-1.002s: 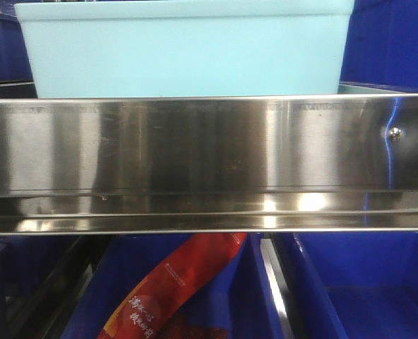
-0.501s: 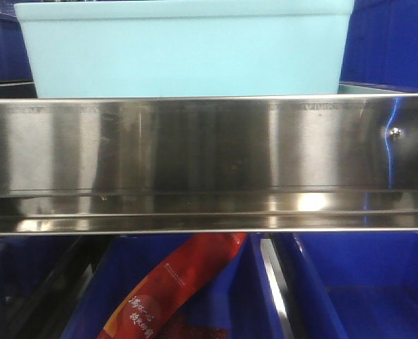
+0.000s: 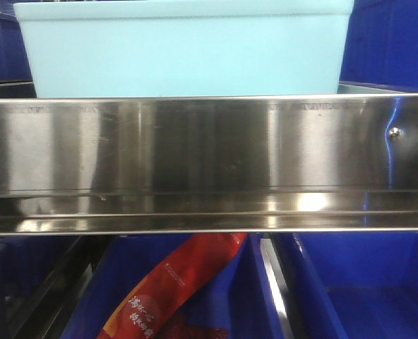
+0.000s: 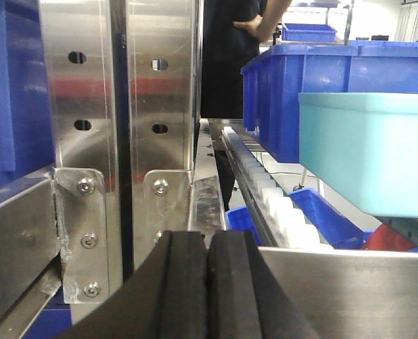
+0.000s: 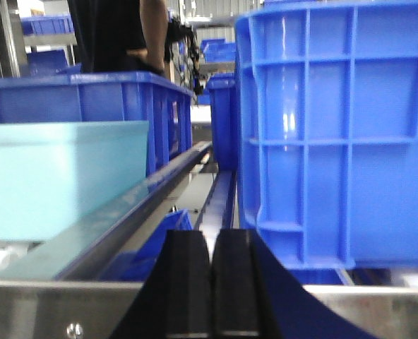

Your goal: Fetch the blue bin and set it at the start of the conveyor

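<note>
**Both pairs of fingers closed, pale bin on the shelf between them**

The left fingers (image 4: 188,275) are pressed flat together, black pad against black pad, with only a thin seam between them and nothing held. The right fingers (image 5: 191,275) stand the same way, closed on each other and empty. Each pair sits low in its wrist view, just in front of the stainless-steel shelf rail (image 3: 209,162), whose top edge runs across behind the tips.

The blue bin (image 3: 188,53) rests on the shelf right behind that rail. It is a pale turquoise tub with smooth plain walls, and its lower part is hidden by the steel. From the left wrist it shows to the right of the fingers (image 4: 368,152). From the right wrist it shows to the left of them (image 5: 61,176). So it lies between the two arms, and neither pair of fingers touches it.

A row of white rollers (image 4: 272,201) runs back along the shelf beside the bin. Perforated steel uprights (image 4: 117,106) stand to the left of the left fingers. A tall ribbed dark blue bin (image 5: 336,134) stands close on the right of the right fingers, and more dark blue bins (image 4: 301,85) line up behind the pale tub. Under the rail, lower bins (image 3: 364,282) are open to view, one holding a red packet (image 3: 174,282) with printed characters. A person in black (image 4: 230,42) stands at the far end of the shelf.
</note>
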Tool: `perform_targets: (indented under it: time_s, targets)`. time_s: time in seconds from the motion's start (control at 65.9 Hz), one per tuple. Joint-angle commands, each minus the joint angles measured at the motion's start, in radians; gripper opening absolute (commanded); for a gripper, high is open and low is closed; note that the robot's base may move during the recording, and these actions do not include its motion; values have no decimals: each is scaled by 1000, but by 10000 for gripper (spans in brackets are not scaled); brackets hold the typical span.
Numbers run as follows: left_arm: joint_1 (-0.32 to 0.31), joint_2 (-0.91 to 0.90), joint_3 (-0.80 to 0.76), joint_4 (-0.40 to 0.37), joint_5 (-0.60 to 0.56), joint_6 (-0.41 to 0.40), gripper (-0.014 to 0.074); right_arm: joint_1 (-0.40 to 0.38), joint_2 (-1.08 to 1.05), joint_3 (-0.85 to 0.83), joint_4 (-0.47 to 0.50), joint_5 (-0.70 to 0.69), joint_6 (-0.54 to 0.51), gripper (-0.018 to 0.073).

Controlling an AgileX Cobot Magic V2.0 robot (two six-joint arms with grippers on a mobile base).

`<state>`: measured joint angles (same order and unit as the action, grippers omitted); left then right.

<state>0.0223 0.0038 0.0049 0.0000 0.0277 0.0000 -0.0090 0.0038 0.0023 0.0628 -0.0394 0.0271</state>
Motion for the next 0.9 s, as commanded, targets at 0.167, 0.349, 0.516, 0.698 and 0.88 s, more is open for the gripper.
perform_targets:
  time_s: [0.167,0.349,0.516,0.698,0.88]
  targets:
    - [-6,-4,-5,-24,-66,0,-111,2,-4,-2,-4,-57,-9,-162]
    - [-6,-4,-110,-36,16,0,-111,2,-4,-64,43,-4,-9,-162]
    - [-6,-4,-267,-32,169,0,-111,4,-4,-256,44,231,-9,-138]
    - [-6,96,-406,-32,201,0,-16,4,61,-397,44,263,-9,220]
    - [-6,277,-540,-32,196,0,358,4,174,-444,15,246,-9,572]
